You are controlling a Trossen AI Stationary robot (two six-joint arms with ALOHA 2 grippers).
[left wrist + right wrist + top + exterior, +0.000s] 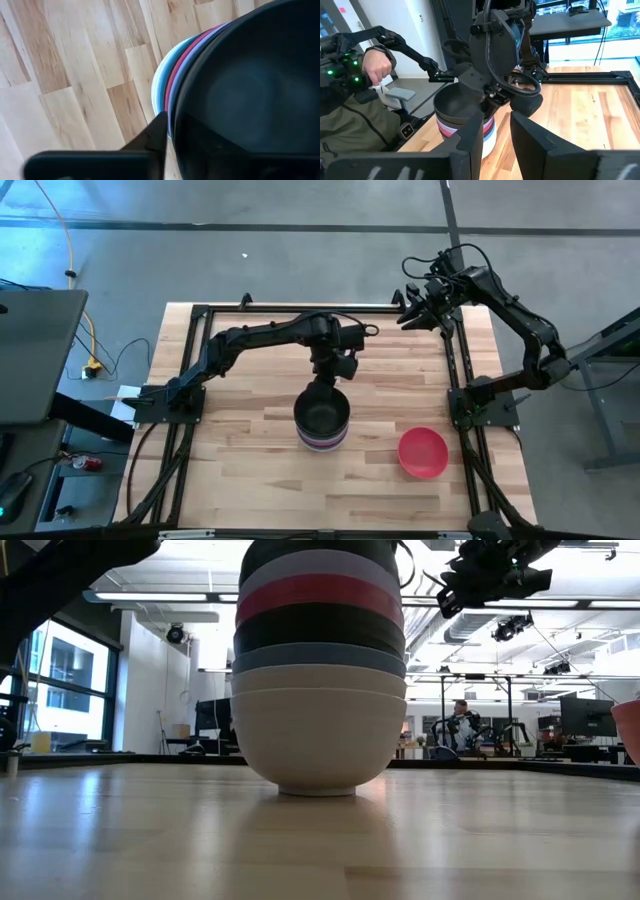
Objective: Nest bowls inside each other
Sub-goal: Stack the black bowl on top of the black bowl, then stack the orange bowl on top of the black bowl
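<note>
A stack of nested bowls (321, 423) stands on its white bottom bowl near the table's middle. In the low view (320, 690) it shows two white bowls, then blue, black, magenta and lavender, with a black bowl (320, 415) on top. My left gripper (325, 386) is at the far rim of the top black bowl and shut on it. A red bowl (423, 452) stands alone on its base toward the near right. My right gripper (412, 308) hangs open and empty over the table's far right corner. My left gripper holds the top black bowl by its far rim (176, 117), one finger (152, 137) outside the wall and the other inside the hollow. The fingers come from above, pointing down. The bowl sits level in the stack.
A black metal frame (455, 370) runs along the table's edges. A person (360, 105) sits beyond the table's near side, a hand raised. Bare wood lies to the near left and between the stack and the red bowl.
</note>
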